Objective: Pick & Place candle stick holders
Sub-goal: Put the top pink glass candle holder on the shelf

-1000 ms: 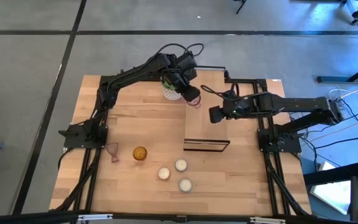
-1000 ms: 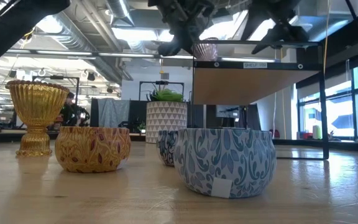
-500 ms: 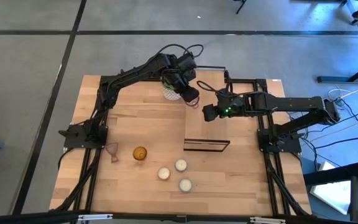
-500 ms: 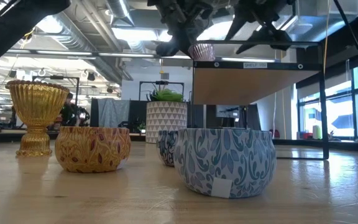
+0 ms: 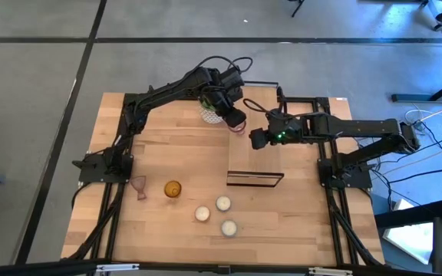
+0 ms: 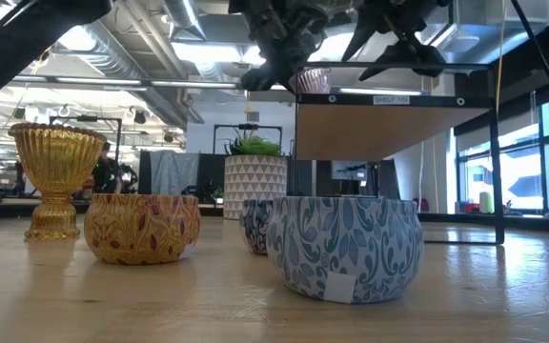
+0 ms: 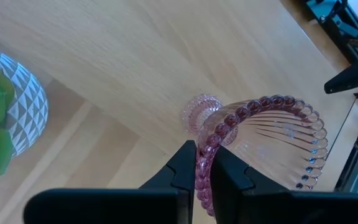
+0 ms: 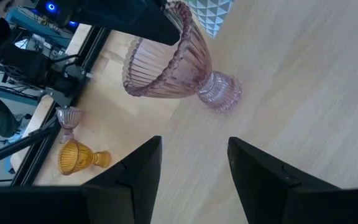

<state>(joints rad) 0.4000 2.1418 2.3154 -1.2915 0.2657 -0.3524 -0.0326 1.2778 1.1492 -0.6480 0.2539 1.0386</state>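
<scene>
My left gripper (image 5: 236,120) is shut on a pale pink glass candle stick holder (image 7: 272,134), which leans tilted over the left edge of the raised wooden shelf (image 5: 261,159). In the low view the holder (image 6: 311,80) sits right at the shelf top (image 6: 394,93). My right gripper (image 8: 194,168) stands open just right of it, with nothing between its fingers, and looks at the holder (image 8: 166,56). A second pink holder (image 5: 139,186) lies on its side and an amber one (image 5: 173,188) stands on the table near its left edge. The amber holder (image 6: 57,176) is upright on its foot. My left gripper pinches the holder's beaded rim (image 7: 202,167) between its two fingers, one finger inside the cup and one outside. The fingers slant down from the far left. The holder is tilted, with its foot (image 7: 201,112) down at the shelf's wooden top. I cannot tell whether the foot rests there.
A green plant in a white patterned pot (image 5: 211,113) stands just left of the held holder. Three round patterned tins (image 5: 222,203) sit on the table in front of the shelf. The shelf's black frame (image 5: 255,179) edges its near side.
My right gripper has edged toward the table's left, closer to the held pink holder, and stayed open. In the low view the holder has sunk a little toward the shelf top.
</scene>
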